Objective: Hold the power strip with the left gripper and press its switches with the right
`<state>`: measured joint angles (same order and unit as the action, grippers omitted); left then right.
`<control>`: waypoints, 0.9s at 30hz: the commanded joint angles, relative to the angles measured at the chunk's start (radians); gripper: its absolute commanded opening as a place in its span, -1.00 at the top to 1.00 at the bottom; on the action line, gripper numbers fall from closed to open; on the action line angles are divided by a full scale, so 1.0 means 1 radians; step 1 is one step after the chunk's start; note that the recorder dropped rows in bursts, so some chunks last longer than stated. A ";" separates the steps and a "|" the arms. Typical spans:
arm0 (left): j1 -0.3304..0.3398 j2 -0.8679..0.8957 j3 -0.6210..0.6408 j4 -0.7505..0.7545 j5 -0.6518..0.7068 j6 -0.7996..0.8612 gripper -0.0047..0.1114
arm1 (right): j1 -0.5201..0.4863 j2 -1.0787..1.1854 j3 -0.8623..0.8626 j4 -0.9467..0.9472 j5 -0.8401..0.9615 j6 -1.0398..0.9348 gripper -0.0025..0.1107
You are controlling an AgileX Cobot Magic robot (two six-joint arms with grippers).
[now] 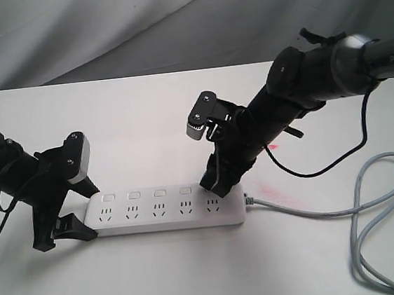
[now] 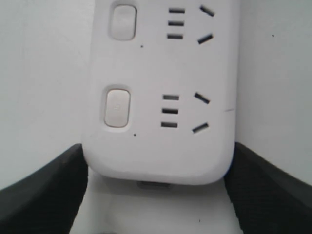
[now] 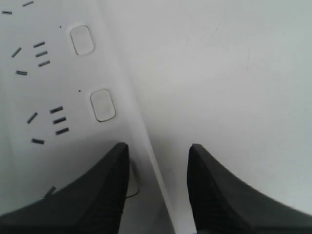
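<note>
Left wrist view: power strip (image 2: 161,146) end clamped between left fingers (image 2: 44,195); right fingers (image 3: 97,195) apart.

One power strip (image 1: 166,220) shows five sockets (image 1: 159,209) and four switches (image 1: 134,195). One grey cord (image 1: 331,213). Two grippers: left gripper (image 1: 67,235), right gripper (image 1: 218,184)

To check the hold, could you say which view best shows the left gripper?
Left wrist view: the left gripper flanks the end of the power strip. Exterior view shows it sidelong; right wrist view misses it.
</note>
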<state>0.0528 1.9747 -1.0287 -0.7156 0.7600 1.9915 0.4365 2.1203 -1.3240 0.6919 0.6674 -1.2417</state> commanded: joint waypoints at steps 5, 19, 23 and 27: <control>-0.006 0.004 -0.007 0.000 0.002 0.001 0.24 | -0.006 0.012 0.031 -0.007 -0.013 -0.023 0.30; -0.006 0.004 -0.007 0.000 0.002 0.001 0.24 | -0.006 -0.289 0.031 -0.013 -0.057 0.018 0.31; -0.006 0.004 -0.007 0.000 0.002 0.001 0.24 | -0.004 -0.370 0.039 -0.013 -0.008 0.046 0.48; -0.006 0.004 -0.007 0.000 0.002 0.001 0.24 | 0.008 -0.475 0.125 0.001 -0.044 0.057 0.87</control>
<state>0.0528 1.9747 -1.0287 -0.7156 0.7600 1.9915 0.4384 1.7167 -1.2600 0.6825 0.6359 -1.1961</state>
